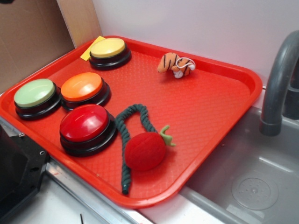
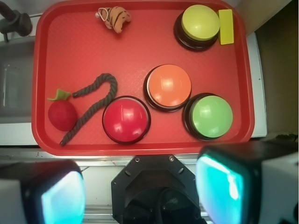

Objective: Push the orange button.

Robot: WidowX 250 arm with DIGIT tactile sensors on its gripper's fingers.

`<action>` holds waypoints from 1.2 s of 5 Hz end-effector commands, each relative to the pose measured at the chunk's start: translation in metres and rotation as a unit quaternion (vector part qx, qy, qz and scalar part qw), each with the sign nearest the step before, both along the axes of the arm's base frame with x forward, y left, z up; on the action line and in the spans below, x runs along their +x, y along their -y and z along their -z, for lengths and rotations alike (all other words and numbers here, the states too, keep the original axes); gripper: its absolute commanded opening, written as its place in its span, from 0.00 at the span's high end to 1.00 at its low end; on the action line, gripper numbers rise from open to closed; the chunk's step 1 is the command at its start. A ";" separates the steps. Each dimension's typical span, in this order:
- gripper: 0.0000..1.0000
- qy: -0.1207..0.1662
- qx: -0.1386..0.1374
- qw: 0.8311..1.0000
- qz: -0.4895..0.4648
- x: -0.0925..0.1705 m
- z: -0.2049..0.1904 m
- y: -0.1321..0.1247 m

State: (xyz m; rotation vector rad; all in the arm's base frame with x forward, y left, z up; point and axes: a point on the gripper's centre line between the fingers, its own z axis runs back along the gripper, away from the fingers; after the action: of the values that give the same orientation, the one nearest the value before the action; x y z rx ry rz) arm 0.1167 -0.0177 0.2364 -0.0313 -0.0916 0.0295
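The orange button [image 1: 81,86] [image 2: 168,85], a glossy orange dome on a black base, sits on the red tray [image 1: 210,107] [image 2: 70,56] between the green, red and yellow buttons. In the wrist view my gripper [image 2: 140,189] hangs high above the tray's near edge. It is open: the two fingers [image 2: 60,198] with teal pads stand far apart at the bottom corners, and nothing is held between them. The gripper is well clear of the orange button and does not show in the exterior view.
The tray also holds a red button [image 1: 84,122], a green button [image 1: 34,92], a yellow button [image 1: 108,47] beside a yellow block [image 2: 226,26], a tiger toy [image 1: 176,64], a green rope [image 1: 125,135] and a red plush fruit [image 1: 145,150]. A faucet [image 1: 278,84] and sink [image 1: 252,186] lie right; the robot base [image 2: 154,191] stands in front.
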 end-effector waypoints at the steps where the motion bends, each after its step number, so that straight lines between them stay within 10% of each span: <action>1: 0.00 0.000 0.000 1.000 0.000 0.000 0.000 0.000; 3: 0.00 0.017 0.029 0.999 0.038 0.071 0.075 -0.048; 6: 0.00 -0.038 0.032 0.997 0.064 0.072 0.167 -0.078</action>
State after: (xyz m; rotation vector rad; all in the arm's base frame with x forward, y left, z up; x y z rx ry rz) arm 0.1851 0.0576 0.0632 0.0124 0.0141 -0.1065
